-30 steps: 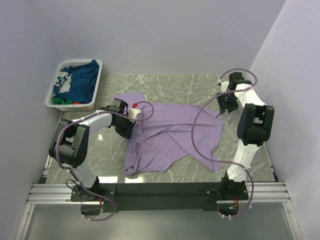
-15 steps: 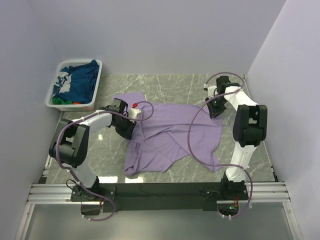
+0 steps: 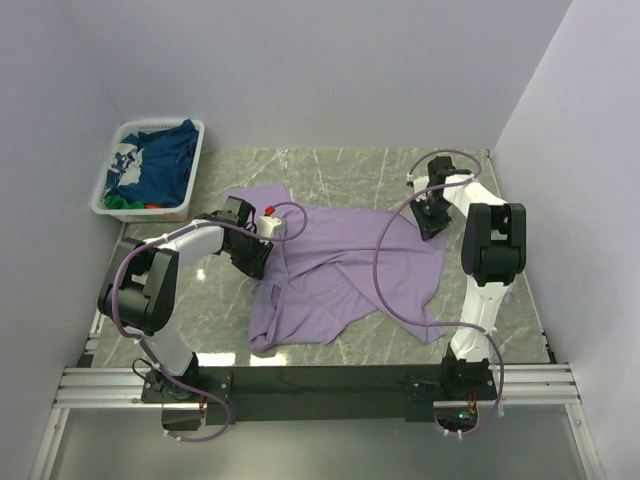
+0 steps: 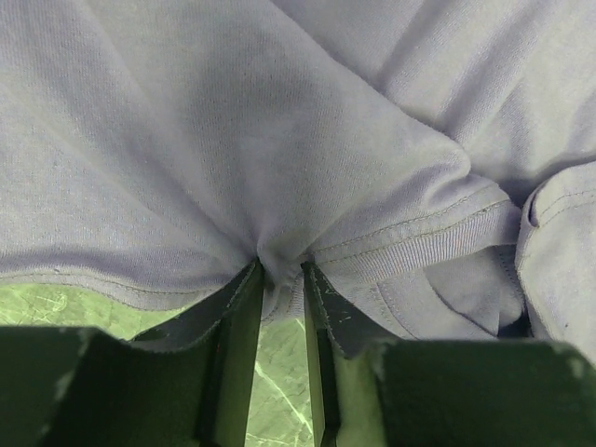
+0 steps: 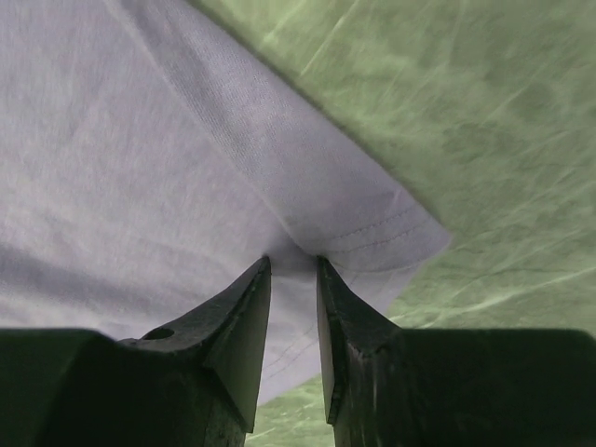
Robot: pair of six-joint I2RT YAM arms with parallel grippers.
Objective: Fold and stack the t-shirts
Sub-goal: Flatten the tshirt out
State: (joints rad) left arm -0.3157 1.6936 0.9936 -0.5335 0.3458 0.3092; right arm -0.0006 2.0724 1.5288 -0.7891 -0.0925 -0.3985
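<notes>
A large lavender t-shirt (image 3: pixel 340 270) lies crumpled and partly folded over itself in the middle of the table. My left gripper (image 3: pixel 257 260) is at its left side, shut on a bunch of cloth beside the ribbed collar; the pinch shows in the left wrist view (image 4: pixel 279 275). My right gripper (image 3: pixel 433 224) is at the shirt's far right corner, closing on the cloth just inside the hemmed edge (image 5: pixel 293 265). A navy t-shirt with white print (image 3: pixel 160 165) lies in the basket, with a green one (image 3: pixel 120 203) and a red one (image 3: pixel 152 207) showing under it.
The white slatted basket (image 3: pixel 140 213) stands at the far left corner against the wall. Walls close in the table at left, back and right. Purple cables loop from both arms over the shirt. Green marble table (image 5: pixel 484 112) shows beside the shirt's corner.
My right arm has swung left and toward the shirt's far right corner and is now closing on it. The left arm and the shirt have not visibly moved.
</notes>
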